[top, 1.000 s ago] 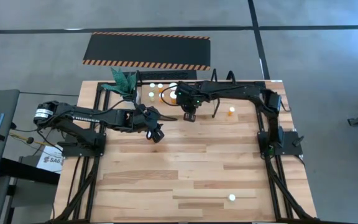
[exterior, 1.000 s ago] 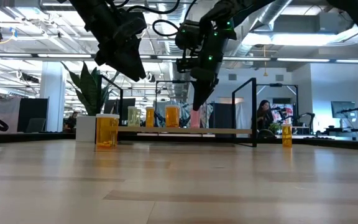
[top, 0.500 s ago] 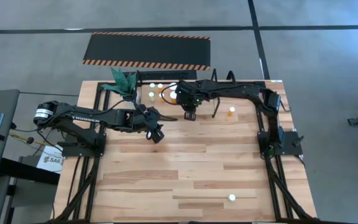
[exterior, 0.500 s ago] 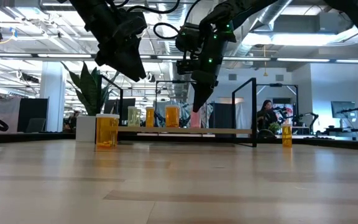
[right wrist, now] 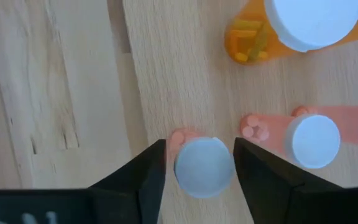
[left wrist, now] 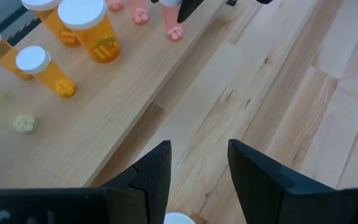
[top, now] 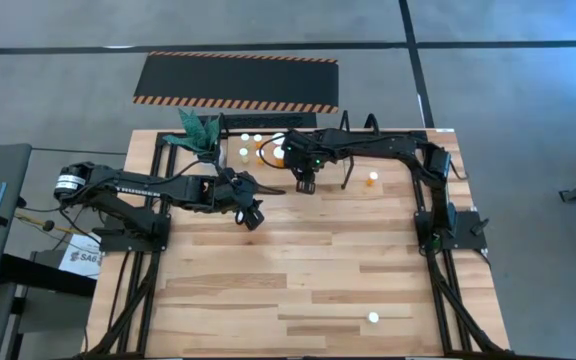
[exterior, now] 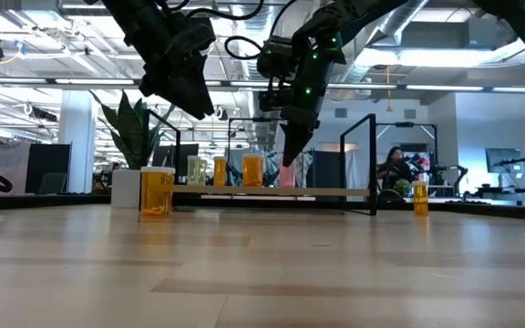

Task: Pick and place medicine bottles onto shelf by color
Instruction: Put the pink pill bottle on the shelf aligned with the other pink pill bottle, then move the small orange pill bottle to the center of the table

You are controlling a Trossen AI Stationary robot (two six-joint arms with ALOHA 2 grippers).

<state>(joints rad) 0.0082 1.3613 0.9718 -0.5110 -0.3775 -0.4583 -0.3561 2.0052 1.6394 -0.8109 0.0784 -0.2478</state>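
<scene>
The shelf (exterior: 335,192) stands at the table's far side with orange, yellow and pink bottles upright on it. My right gripper (right wrist: 201,171) is over the shelf, open around a pink bottle (right wrist: 182,138), beside another pink bottle (right wrist: 312,140) and a big orange one (right wrist: 291,25). My left gripper (left wrist: 197,180) is open and empty, hanging above a big orange bottle (exterior: 157,191) that stands on the table in front of the shelf; its white cap (left wrist: 179,219) shows below the fingers. A small orange bottle (top: 372,179) stands on the table to the right. My right gripper's two fingers stand open on either side of the pink bottle's white cap (right wrist: 204,167). The fingers come from above, pointing down. The bottle is upright with its bottom at the shelf board (right wrist: 166,74); whether it rests on the board I cannot tell.
A green plant (top: 198,130) in a white pot stands at the shelf's left end. The shelf's black hoop uprights (exterior: 372,164) rise at its ends. One more bottle (top: 373,318) stands near the table's front right. A black striped mat (top: 236,82) lies on the floor beyond.
</scene>
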